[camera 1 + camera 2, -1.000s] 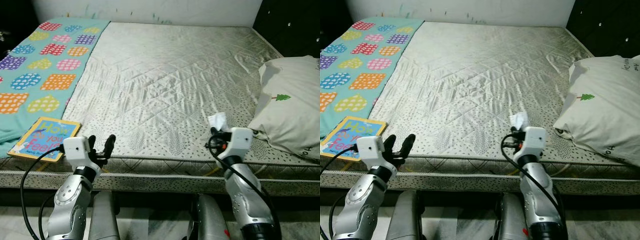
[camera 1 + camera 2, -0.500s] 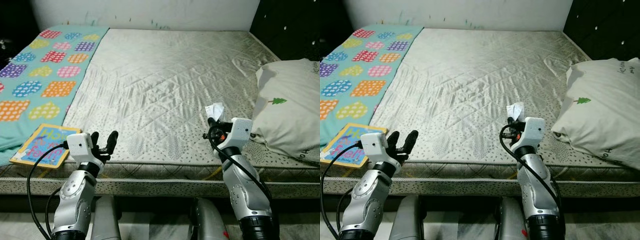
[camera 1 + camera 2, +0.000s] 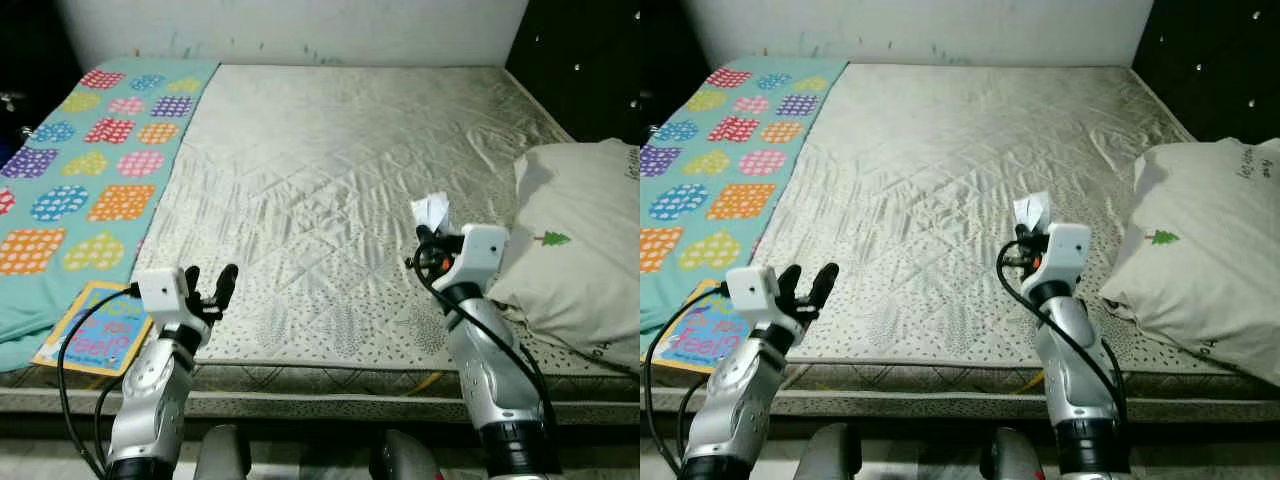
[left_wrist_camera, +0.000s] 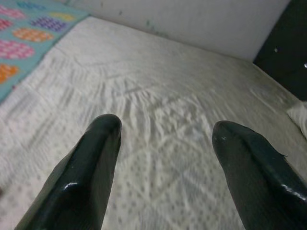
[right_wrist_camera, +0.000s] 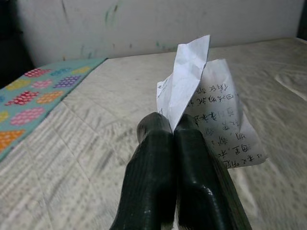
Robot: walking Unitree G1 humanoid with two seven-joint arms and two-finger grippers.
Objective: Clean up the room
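Bare quilted mattress (image 3: 330, 170), white wall (image 3: 300, 25) behind.

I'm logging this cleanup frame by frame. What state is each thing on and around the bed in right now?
Right gripper: jaws shut on the paper, held above the mattress.
Paper: creased, handwritten, pinched at one edge.
Left gripper: jaws open, holding nothing.
Book: closed, flat at the bed's edge.
Pillow: lying on the mattress.
Blanket: spread flat.
Mattress: bare, wrinkled.
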